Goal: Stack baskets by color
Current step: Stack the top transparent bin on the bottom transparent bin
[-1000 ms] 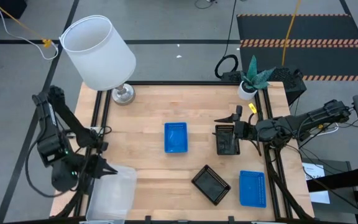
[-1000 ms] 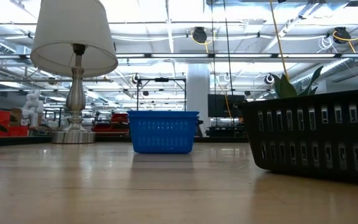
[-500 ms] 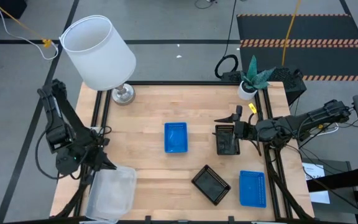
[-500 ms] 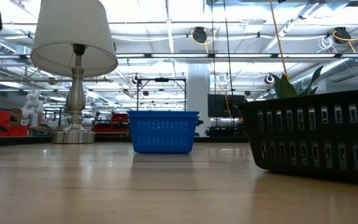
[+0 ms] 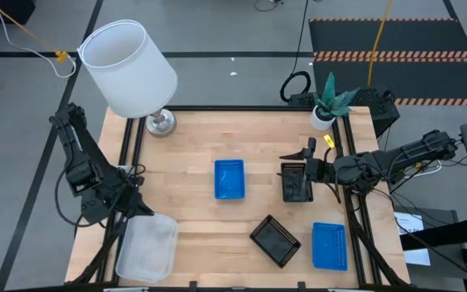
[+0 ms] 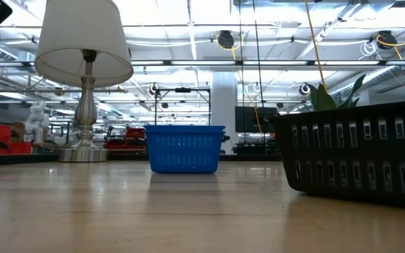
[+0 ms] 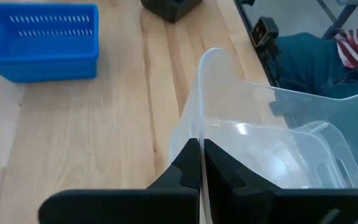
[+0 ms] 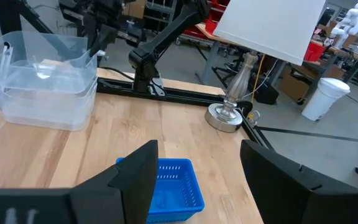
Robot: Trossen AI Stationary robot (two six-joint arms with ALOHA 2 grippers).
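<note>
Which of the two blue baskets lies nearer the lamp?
The blue basket at the table's middle; the other blue basket sits at the front right corner, far from the lamp.

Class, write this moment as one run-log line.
left tool: shut on clear basket rim | right tool: open, above black basket | stacks: unfinished

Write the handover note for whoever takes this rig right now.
Left claw: shut on the wall of a clear basket that sits on the clear stack at the table's near-left corner.
Right claw: open, over a black basket at right.
Another black basket lies apart; blue baskets sit at centre and near right.
Done: clear ones together.
Left: release; stack black and blue.
</note>
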